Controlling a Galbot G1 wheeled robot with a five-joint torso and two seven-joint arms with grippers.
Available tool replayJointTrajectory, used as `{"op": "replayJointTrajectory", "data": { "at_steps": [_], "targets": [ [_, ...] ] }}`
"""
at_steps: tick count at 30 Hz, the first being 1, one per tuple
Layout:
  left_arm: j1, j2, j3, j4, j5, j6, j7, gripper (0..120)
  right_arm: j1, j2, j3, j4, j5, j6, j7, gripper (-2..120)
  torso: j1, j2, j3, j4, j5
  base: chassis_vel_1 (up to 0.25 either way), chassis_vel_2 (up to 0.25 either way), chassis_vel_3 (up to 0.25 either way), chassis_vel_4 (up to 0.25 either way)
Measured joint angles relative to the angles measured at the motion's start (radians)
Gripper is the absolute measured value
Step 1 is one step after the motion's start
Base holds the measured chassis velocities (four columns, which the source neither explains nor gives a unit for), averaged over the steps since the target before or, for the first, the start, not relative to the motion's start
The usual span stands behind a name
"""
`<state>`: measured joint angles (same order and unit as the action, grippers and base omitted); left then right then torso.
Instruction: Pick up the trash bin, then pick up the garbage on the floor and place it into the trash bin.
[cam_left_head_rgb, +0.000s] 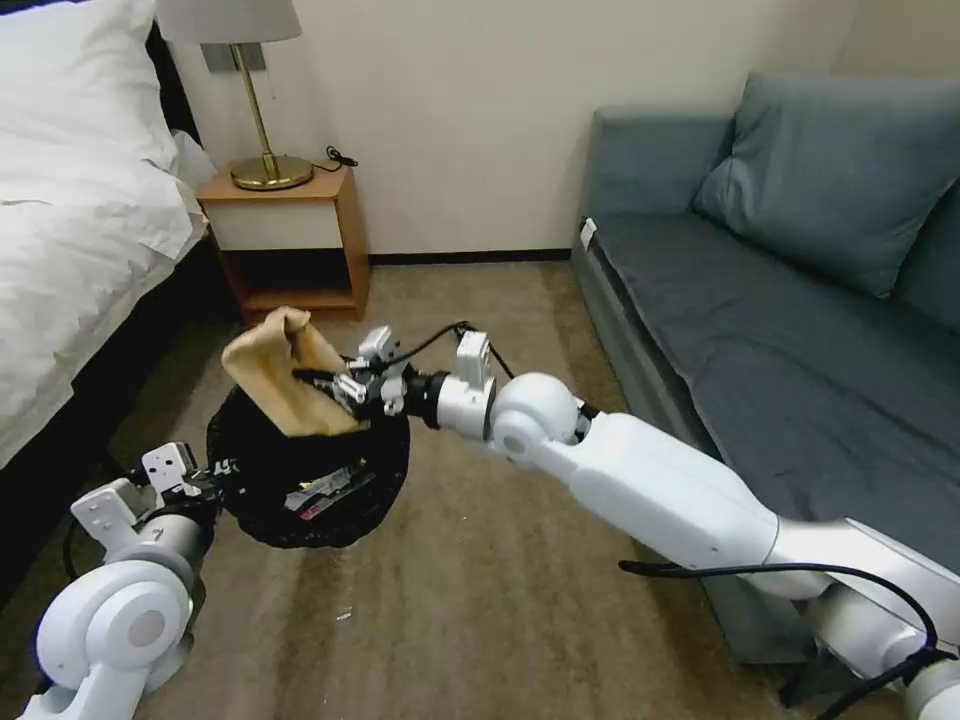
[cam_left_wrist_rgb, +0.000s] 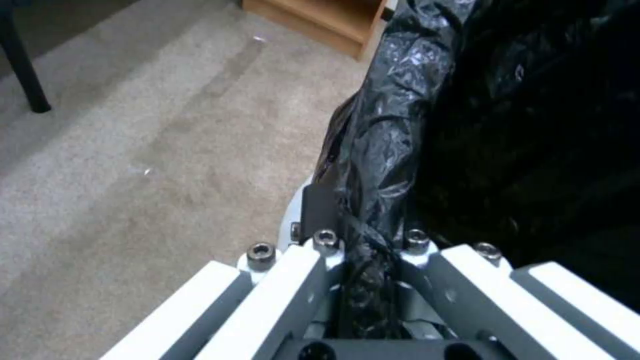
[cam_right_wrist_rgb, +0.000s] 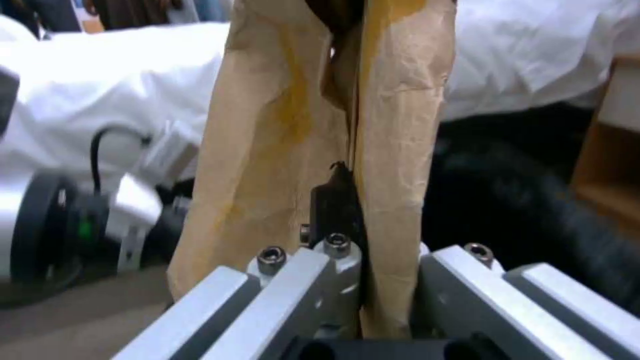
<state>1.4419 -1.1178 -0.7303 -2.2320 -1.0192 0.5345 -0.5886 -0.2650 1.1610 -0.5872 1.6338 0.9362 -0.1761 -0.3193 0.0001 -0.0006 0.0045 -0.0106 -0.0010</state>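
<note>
Low at left, left gripper (cam_left_head_rgb: 215, 470) clamped on bag-lined rim of trash bin (cam_left_head_rgb: 310, 480), bin held off carpet (cam_left_head_rgb: 480, 600). Inside bin: wrapper (cam_left_head_rgb: 325, 492), print unreadable. Over bin's far edge, right gripper (cam_left_head_rgb: 335, 385) closed on tan paper bag (cam_left_head_rgb: 275, 375), no writing visible. Beyond: nightstand (cam_left_head_rgb: 290, 240) with brass lamp (cam_left_head_rgb: 262, 110), bed (cam_left_head_rgb: 80, 220), sofa (cam_left_head_rgb: 780, 300).
</note>
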Motion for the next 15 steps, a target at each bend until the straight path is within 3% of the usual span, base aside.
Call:
{"op": "replayJointTrajectory", "data": {
  "at_steps": [15],
  "targets": [
    [0.006, -0.016, 0.020, -0.009, 0.010, 0.001, 0.000, 1, -0.023, -0.006, -0.056, -0.030, -0.057, 0.035, -0.023, 4, 0.000, 0.000, 0.000, 0.0003, 0.0000, 0.000, 0.000, 0.000, 0.000]
  ]
}}
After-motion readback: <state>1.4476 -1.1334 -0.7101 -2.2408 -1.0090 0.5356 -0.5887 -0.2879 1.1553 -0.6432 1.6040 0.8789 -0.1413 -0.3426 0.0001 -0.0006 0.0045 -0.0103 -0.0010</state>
